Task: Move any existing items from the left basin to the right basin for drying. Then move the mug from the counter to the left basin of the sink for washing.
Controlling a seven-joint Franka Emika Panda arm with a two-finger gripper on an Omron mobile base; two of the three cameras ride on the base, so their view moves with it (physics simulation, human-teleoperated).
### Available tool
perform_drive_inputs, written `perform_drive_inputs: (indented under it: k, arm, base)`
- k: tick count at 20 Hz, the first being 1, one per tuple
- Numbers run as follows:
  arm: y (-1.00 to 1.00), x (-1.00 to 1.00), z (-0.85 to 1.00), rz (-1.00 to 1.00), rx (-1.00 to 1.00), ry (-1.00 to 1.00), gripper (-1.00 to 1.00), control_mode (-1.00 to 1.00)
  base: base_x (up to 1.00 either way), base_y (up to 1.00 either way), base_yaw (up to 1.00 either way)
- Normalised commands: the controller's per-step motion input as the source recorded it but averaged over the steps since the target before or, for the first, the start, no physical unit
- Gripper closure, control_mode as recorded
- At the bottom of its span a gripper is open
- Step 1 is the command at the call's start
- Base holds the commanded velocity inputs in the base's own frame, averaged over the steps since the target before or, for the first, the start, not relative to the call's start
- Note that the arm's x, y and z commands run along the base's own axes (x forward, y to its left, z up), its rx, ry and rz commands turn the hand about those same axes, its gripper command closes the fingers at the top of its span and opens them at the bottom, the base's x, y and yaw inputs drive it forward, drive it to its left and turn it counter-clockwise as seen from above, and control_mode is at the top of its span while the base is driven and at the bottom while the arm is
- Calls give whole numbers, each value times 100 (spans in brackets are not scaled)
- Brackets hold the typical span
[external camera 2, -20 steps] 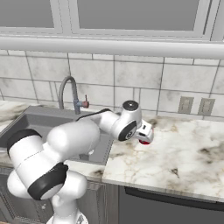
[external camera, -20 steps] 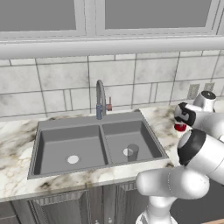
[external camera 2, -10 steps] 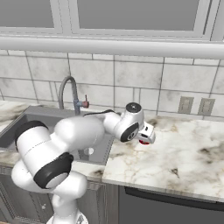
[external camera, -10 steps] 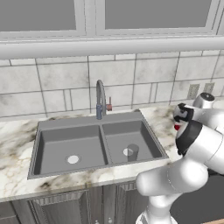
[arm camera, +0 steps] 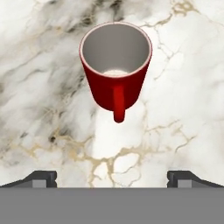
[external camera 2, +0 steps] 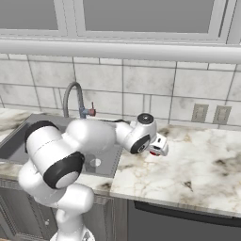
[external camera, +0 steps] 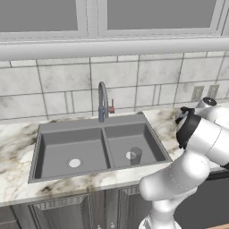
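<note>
Gripper [arm camera: 112, 177] is hovering, fingers spread wide, above the upright red mug [arm camera: 115, 70] on the marble counter [arm camera: 183, 109]; descending centred, straddling rim, avoiding handle, looks wisest.

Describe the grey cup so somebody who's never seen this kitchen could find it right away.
Start at the dark-grey double sink under the arched faucet. Look in its narrower right basin: the grey cup stands upright beside the pale drain. It matches the sink's grey, unlike the red mug on the marble counter.
</note>
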Motion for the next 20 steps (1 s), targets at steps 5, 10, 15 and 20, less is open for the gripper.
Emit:
perform_drive_inputs:
  k: [5,10,15,20]
  arm:
    - [-10,14,-13,0,0,0,-100,-100]
    - [-6,19,-14,0,0,0,-100,-100]
    - [-9,15,-12,0,0,0,-100,-100]
    - [-10,13,-9,0,0,0,-100,-100]
  base:
    - [0,0,0]
    - [0,0,0]
    - [0,0,0]
    - [0,0,0]
